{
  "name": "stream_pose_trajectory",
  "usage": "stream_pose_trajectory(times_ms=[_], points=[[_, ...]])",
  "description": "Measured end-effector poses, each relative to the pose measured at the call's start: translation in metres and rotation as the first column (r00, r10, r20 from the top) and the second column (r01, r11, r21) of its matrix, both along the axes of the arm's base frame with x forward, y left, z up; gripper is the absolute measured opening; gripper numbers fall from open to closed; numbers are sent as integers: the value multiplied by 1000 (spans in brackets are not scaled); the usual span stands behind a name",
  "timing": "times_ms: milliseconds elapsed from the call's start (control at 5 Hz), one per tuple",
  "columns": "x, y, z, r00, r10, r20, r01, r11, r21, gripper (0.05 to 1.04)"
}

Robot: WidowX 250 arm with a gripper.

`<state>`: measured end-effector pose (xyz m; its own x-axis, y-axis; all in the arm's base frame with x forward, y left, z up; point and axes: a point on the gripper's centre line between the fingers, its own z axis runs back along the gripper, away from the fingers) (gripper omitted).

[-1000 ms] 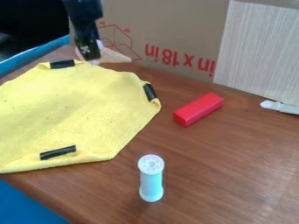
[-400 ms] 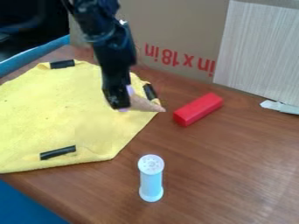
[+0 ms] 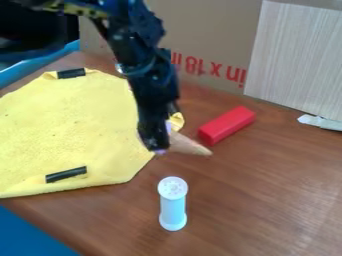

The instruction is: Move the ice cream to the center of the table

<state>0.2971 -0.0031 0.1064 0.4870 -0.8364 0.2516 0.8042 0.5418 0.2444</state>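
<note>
The black gripper [image 3: 157, 145] hangs over the right edge of the yellow cloth, a little left of the red block. It is shut on the ice cream [image 3: 188, 144], a toy with a tan cone and bits of light purple beside the fingers. The cone's tip points right, just below the red block's near end. Most of the ice cream's purple top is hidden behind the gripper.
A yellow cloth [image 3: 73, 130] with black strips covers the table's left part. A red block [image 3: 227, 124] lies right of the gripper, and a white and light blue cylinder [image 3: 173, 204] stands nearer the front. Cardboard [image 3: 200, 30] rises behind the table [image 3: 267, 190].
From the back left by the cardboard, the gripper has come forward and to the right with the ice cream. The cloth, red block and cylinder have stayed in place.
</note>
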Motion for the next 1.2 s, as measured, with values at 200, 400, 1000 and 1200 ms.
stream_pose_trajectory(times_ms=[200,400,1000,1200], points=[[-1,-12,-4,1000,-6,10,6,1000,6,770],[2,-23,-12,1000,-5,1,5,1000,7,770],[6,-31,-28,1000,-16,-24,17,999,33,1006],[3,-24,-19,999,-11,-39,11,1000,-2,1000]])
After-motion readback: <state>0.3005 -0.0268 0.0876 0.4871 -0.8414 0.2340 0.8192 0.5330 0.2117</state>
